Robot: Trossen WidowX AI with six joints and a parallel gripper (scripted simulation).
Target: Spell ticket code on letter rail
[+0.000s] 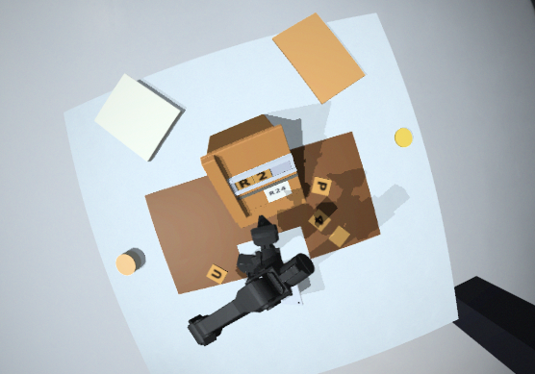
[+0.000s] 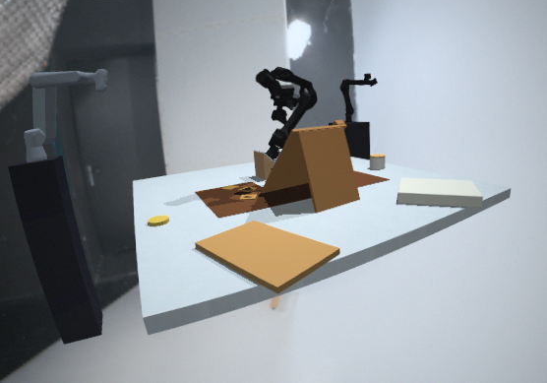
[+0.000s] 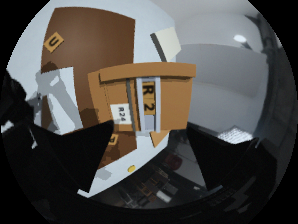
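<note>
The sloped orange board [image 1: 255, 152] [image 2: 330, 168] [image 3: 176, 105] carries a pale letter rail [image 1: 281, 166] [image 3: 150, 122]. Tiles R [image 1: 244, 183] [image 3: 148, 90] and 2 [image 1: 262, 176] [image 3: 149, 105] sit side by side at its left; its right part is vacant. The ticket [image 1: 277, 191] [image 3: 120, 114] reads R24. Tile 4 [image 1: 319, 220] lies right of the board, between tile P [image 1: 321, 186] and a tile with no visible letter [image 1: 339, 236]. Tile U [image 1: 216, 274] [image 3: 53, 42] lies front left. My gripper [image 1: 250, 239] [image 3: 152, 128] is open and empty, raised in front of the board.
A brown mat [image 1: 175, 232] [image 2: 216, 205] lies under the board and tiles. An orange slab [image 1: 318, 59] [image 2: 268, 254] and a cream block [image 1: 139, 116] [image 2: 438, 190] lie behind. A yellow disc [image 1: 403, 137] [image 2: 158, 221] is right; a round pot [image 1: 126, 264] [image 2: 377, 162] is left.
</note>
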